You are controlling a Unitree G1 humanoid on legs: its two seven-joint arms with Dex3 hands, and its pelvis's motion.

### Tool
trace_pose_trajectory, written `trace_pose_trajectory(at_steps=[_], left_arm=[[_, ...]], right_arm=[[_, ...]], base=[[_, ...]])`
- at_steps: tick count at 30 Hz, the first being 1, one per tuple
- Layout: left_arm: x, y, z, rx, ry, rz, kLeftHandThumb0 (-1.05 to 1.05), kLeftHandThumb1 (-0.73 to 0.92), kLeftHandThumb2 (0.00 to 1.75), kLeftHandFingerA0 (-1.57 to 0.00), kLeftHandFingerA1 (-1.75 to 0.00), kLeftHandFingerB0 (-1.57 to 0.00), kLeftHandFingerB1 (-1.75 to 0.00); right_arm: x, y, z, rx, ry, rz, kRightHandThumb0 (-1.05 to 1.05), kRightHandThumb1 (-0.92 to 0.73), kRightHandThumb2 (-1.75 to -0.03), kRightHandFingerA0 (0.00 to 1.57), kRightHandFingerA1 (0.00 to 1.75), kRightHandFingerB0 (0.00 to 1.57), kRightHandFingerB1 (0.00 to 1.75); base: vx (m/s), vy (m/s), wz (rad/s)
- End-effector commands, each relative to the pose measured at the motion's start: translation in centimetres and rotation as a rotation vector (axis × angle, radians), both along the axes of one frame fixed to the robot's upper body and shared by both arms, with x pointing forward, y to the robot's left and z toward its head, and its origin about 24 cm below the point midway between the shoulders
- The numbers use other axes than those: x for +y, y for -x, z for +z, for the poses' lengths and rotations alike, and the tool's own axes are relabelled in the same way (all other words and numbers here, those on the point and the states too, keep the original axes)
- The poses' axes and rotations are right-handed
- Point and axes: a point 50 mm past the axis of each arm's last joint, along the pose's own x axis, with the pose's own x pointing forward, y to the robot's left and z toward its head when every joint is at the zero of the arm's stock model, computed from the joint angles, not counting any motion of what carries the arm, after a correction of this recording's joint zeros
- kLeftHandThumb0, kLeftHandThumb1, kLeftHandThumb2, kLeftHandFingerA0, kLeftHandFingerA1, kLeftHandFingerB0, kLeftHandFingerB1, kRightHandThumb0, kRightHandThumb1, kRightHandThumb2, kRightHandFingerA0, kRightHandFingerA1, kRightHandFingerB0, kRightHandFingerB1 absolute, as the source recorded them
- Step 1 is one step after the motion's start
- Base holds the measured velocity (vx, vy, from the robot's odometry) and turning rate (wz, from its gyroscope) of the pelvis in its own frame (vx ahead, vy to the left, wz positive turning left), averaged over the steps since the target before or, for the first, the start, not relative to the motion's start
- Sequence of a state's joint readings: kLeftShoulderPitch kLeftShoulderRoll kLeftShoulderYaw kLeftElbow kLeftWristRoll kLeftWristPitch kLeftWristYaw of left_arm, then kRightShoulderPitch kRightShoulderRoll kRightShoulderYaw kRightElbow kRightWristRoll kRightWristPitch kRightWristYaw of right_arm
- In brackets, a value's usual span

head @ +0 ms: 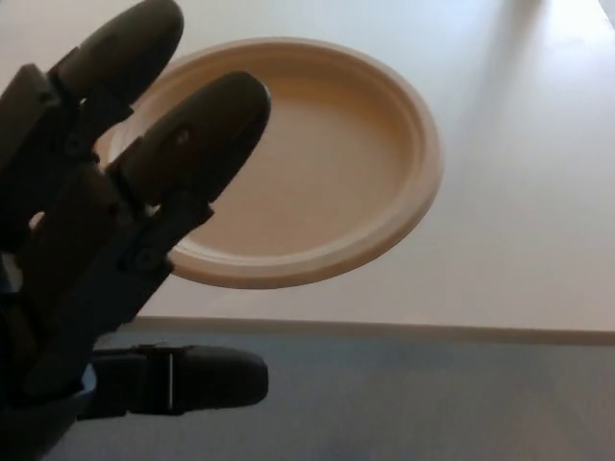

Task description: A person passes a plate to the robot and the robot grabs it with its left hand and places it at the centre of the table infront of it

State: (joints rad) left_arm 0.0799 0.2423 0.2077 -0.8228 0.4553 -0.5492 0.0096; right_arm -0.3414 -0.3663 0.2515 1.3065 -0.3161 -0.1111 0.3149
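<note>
The plate (327,163) fills the upper middle of the frame, held above the pale table (519,240) with its near rim just short of the table's front edge. It is round and shallow, tan and matte, with a raised moulded rim and a flat well. It looks like pressed fibre or paper pulp, so it is probably very light, fairly stiff across the well but easy to bend or dent at the rim under a hard squeeze. Its dull surface should give decent grip and not slide. The sensible hold is a pinch on the rim at the plate's left side, thumb under and fingers over, with gentle pressure. The robot's left hand (106,250) looms large at the left of the frame, black and blocky, holding nothing: two thick fingers (197,130) spread upward in front of the plate's left edge, and the thumb (192,379) set well apart below. The person's hand is hidden behind it. The right hand does not show.
</note>
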Motion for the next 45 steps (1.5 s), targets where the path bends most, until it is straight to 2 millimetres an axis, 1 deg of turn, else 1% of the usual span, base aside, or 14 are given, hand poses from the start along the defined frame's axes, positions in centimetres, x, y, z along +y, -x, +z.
trace_pose_trajectory(at_steps=[1, 6, 11, 12, 13, 14, 33, 34, 35, 36, 40, 41, 42, 45], left_arm=[[1.3, -3.4, -1.4, 0.232, -0.243, 0.332, -0.86, 0.51, 0.94, -0.09, -0.22, -0.01, -0.16], [1.3, -4.0, -1.7, 0.268, -0.282, 0.363, -0.94, 0.50, 0.83, -0.09, -0.26, -0.03, -0.17], [1.0, -4.6, -2.2, 0.296, -0.338, 0.412, -0.89, 0.52, 0.95, -0.08, -0.37, -0.03, -0.19], [0.9, -4.8, -2.2, 0.304, -0.348, 0.416, -0.94, 0.67, 0.60, -0.12, -0.30, -0.02, -0.24], [0.8, -4.9, -2.3, 0.314, -0.361, 0.422, -0.94, 0.67, 0.60, -0.12, -0.30, -0.02, -0.24], [0.5, -5.5, -2.5, 0.331, -0.387, 0.435, -0.91, 0.53, 0.96, -0.09, -0.32, -0.01, -0.17], [-3.0, -9.0, -5.3, 0.435, -0.548, 0.455, -0.96, 0.54, 0.93, -0.11, -0.38, -0.06, -0.29], [-3.0, -9.2, -5.5, 0.420, -0.547, 0.461, -0.40, 0.17, 0.88, 0.00, -0.47, 0.00, -0.48], [-3.1, -9.3, -5.5, 0.413, -0.546, 0.464, -0.40, 0.17, 0.88, 0.00, -0.47, 0.00, -0.48], [-3.1, -9.6, -5.6, 0.390, -0.534, 0.471, -0.92, 0.64, 0.61, -0.27, -0.32, -0.22, -0.31], [-3.2, -10.4, -5.8, 0.327, -0.474, 0.476, -0.84, 0.61, 0.64, -0.35, -0.34, -0.43, -0.36], [-3.2, -10.6, -5.9, 0.310, -0.415, 0.457, -0.54, 0.51, 0.82, -0.67, -0.55, -0.79, -0.58], [-3.2, -10.7, -6.0, 0.292, -0.384, 0.443, -0.34, 0.53, 0.56, -1.04, -1.21, -0.86, -0.47], [-3.3, -10.9, -6.4, 0.277, -0.315, 0.378, -0.24, 0.53, 0.57, -1.11, -1.38, -0.83, -0.52]], right_arm=[[-1.3, 0.1, 0.5, 0.010, 0.038, -0.009, -0.61, -0.76, -0.62, 0.66, 0.59, 0.46, 0.46], [-1.2, -0.1, 0.6, 0.018, 0.050, 0.007, -0.62, -0.78, -0.63, 0.65, 0.58, 0.44, 0.44], [-1.3, -0.4, 0.9, 0.012, 0.007, -0.021, -0.57, -0.78, -0.63, 0.58, 0.60, 0.41, 0.46], [-1.3, -0.4, 0.9, 0.010, 0.013, -0.024, -0.60, -0.76, -0.62, 0.60, 0.59, 0.42, 0.45], [-1.3, -0.4, 0.9, 0.007, 0.021, -0.027, -0.60, -0.76, -0.62, 0.60, 0.59, 0.42, 0.45], [-1.4, -0.5, 1.0, 0.000, 0.041, -0.002, -0.64, -0.76, -0.61, 0.66, 0.59, 0.42, 0.45], [-1.3, -1.7, 1.7, -0.039, 0.024, -0.029, -0.62, -0.75, -0.62, 0.66, 0.62, 0.45, 0.46], [-1.3, -1.7, 1.7, -0.037, 0.039, -0.008, -0.63, -0.76, -0.62, 0.71, 0.61, 0.47, 0.46], [-1.3, -1.7, 1.7, -0.037, 0.046, 0.001, -0.63, -0.76, -0.62, 0.71, 0.61, 0.47, 0.46], [-1.3, -1.8, 1.8, -0.039, 0.049, 0.014, -0.63, -0.78, -0.63, 0.74, 0.61, 0.49, 0.47], [-1.3, -1.9, 1.9, -0.045, 0.027, 0.002, -0.65, -0.76, -0.63, 0.70, 0.63, 0.47, 0.48], [-1.2, -2.0, 1.9, -0.044, 0.034, 0.001, -0.64, -0.76, -0.63, 0.70, 0.63, 0.47, 0.48], [-1.2, -2.0, 1.9, -0.043, 0.036, 0.000, -0.62, -0.76, -0.62, 0.68, 0.62, 0.46, 0.47], [-1.2, -2.1, 2.0, -0.043, 0.034, 0.014, -0.63, -0.77, -0.63, 0.67, 0.61, 0.43, 0.47]], base=[[0.00, 0.000, 0.00], [0.00, 0.000, 0.00], [0.00, 0.000, 0.00], [0.00, 0.000, 0.00], [0.00, 0.000, 0.00], [0.00, 0.000, 0.00], [0.00, 0.000, 0.00], [0.00, 0.000, 0.00], [0.00, 0.000, 0.00], [0.00, 0.000, 0.00], [0.00, 0.000, 0.00], [0.00, 0.000, 0.00], [0.00, 0.000, 0.00], [0.00, 0.000, 0.00]])
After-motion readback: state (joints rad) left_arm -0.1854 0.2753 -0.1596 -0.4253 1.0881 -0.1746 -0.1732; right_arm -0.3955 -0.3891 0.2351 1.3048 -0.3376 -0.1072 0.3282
